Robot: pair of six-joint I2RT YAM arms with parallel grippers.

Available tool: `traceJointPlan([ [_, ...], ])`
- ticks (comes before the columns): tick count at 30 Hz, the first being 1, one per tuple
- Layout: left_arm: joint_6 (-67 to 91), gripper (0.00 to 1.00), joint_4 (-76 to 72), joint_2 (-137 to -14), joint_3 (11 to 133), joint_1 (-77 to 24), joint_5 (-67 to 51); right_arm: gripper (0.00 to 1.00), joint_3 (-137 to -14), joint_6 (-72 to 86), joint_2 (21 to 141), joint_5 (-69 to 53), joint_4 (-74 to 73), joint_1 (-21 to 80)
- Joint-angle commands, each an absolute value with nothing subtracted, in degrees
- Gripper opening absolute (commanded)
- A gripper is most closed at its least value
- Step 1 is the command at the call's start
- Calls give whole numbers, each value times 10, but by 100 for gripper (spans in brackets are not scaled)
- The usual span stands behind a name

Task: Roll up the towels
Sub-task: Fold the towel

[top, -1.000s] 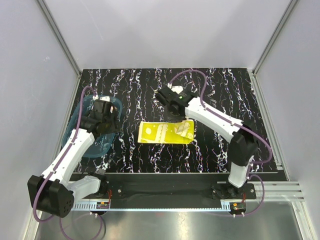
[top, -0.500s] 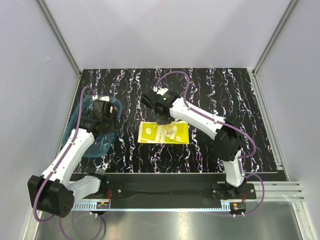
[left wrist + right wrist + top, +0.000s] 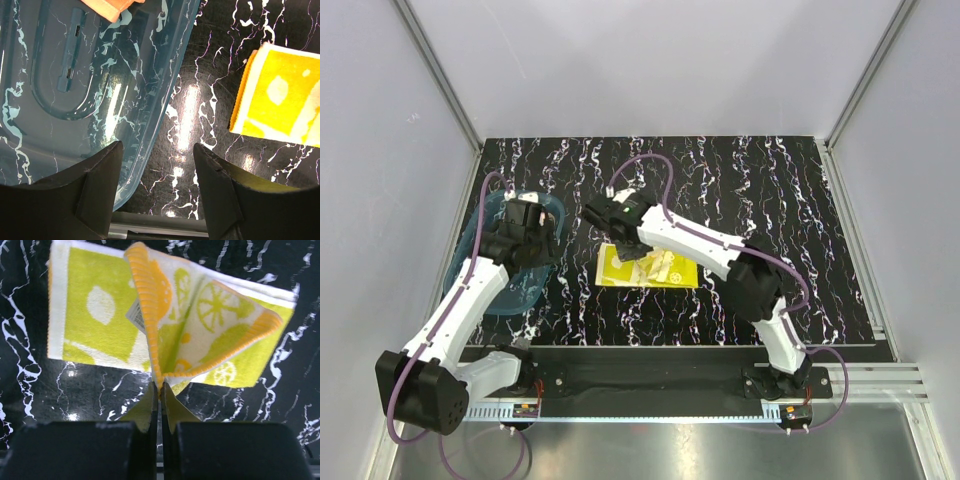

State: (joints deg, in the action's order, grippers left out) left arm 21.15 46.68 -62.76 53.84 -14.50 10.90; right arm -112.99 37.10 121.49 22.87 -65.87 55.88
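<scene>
The yellow towel (image 3: 665,270) lies mid-table, its right part lifted and folded over to the left. My right gripper (image 3: 632,248) is shut on an orange-stitched corner of that towel (image 3: 100,325), pinched at the fingertips (image 3: 160,387) well above the table. My left gripper (image 3: 527,238) hangs open over the teal tray (image 3: 515,292) with nothing between its fingers (image 3: 157,150). An edge of the orange-pink towel (image 3: 107,7) shows in the tray (image 3: 75,75) at the top of the left wrist view. The yellow towel (image 3: 280,95) lies to the right there.
The tray sits at the left side of the black marbled table (image 3: 800,220), near its left edge. Grey walls and metal frame posts (image 3: 440,80) enclose the table. A metal rail (image 3: 650,385) runs along the near edge by the arm bases.
My right gripper has swept left across the yellow towel with its corner, folding the right part over. The left arm has not moved.
</scene>
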Motion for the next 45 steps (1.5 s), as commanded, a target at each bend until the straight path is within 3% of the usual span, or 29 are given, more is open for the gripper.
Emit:
traceJointPlan([
  [1, 203, 63, 451, -631, 537, -140, 101, 0, -1165, 361, 1251, 227, -652, 585],
  [5, 203, 63, 452, -632, 535, -140, 103, 7, -1183, 347, 1289, 220, -632, 596],
  [11, 204, 63, 454, -632, 535, -140, 108, 40, -1185, 336, 1315, 212, -588, 596],
  [14, 205, 63, 454, -633, 535, -140, 111, 47, -1177, 337, 1292, 202, -567, 597],
  [19, 203, 62, 454, -643, 537, -140, 111, 53, -1161, 330, 1206, 227, -541, 599],
  [24, 200, 62, 430, -628, 534, -140, 70, 68, -1124, 341, 1102, 289, -552, 599],
  [27, 214, 62, 424, -635, 530, -147, 47, 78, -1043, 367, 1029, 336, -555, 593],
  [31, 244, 61, 420, -668, 544, -228, 53, 80, -892, 409, 934, 316, -515, 543],
  [35, 273, 61, 402, -722, 598, -340, 100, 76, -715, 411, 852, 216, -440, 468],
  [39, 284, 61, 365, -799, 641, -401, 91, 73, -660, 398, 816, 167, -410, 430],
  [45, 296, 59, 319, -897, 668, -412, 70, 66, -633, 388, 815, 102, -382, 387],
])
